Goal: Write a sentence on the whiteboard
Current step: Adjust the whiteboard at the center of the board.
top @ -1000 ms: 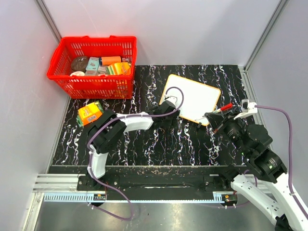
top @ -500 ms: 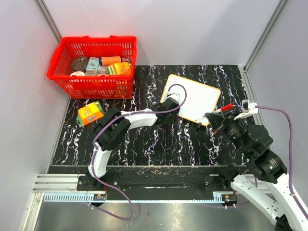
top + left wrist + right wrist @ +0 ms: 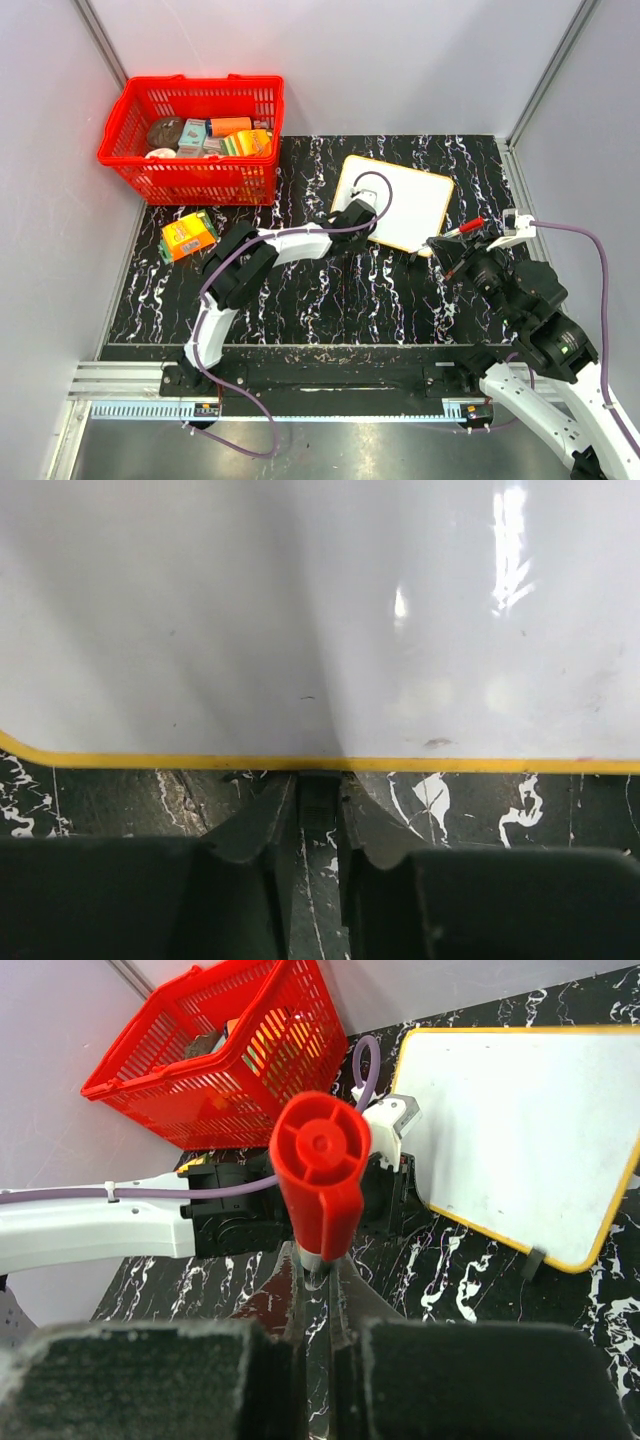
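The blank whiteboard [image 3: 410, 200] is found flat at the desk's [image 3: 330, 300] far right, ahead-left of the right end effector [image 3: 318, 1270] clamped on the red marker [image 3: 320, 1175]; the left end effector [image 3: 318, 795] is set at its near rim, jaws nearly together, grip unconfirmed.

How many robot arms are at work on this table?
2. The left arm reaches across to the whiteboard's near edge. The right arm is at the right side, its hand gripping a red marker. None seem hidden.
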Available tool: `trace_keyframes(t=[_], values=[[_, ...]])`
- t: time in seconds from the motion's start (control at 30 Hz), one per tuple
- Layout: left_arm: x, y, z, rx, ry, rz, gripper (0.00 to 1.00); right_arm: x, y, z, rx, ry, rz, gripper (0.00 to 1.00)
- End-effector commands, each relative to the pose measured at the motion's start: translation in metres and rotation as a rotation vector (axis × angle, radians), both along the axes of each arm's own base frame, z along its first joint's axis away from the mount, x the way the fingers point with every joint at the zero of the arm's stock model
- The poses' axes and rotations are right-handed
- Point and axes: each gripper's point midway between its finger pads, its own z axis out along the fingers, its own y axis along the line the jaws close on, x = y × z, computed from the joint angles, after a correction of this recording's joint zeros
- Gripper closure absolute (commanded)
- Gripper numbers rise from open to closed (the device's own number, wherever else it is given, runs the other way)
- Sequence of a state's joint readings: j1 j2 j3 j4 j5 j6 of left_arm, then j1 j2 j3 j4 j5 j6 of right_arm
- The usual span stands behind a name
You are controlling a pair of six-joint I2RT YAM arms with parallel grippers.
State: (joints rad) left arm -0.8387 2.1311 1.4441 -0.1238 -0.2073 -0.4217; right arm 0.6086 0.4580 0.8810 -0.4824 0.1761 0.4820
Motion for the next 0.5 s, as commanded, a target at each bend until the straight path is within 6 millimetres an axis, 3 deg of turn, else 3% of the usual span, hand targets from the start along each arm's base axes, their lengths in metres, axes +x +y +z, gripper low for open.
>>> trace_keyframes(t=[0.0, 0.47], values=[[-0.011, 0.013, -0.026, 0.047, 0.059, 0.014, 0.88, -0.003, -0.008, 0.018, 0.018, -0.044, -0.027, 1.00], [-0.054, 0.042, -0.034, 0.116, 0.064, 0.064, 0.92, -0.005, -0.007, 0.014, 0.035, -0.032, -0.019, 1.00]])
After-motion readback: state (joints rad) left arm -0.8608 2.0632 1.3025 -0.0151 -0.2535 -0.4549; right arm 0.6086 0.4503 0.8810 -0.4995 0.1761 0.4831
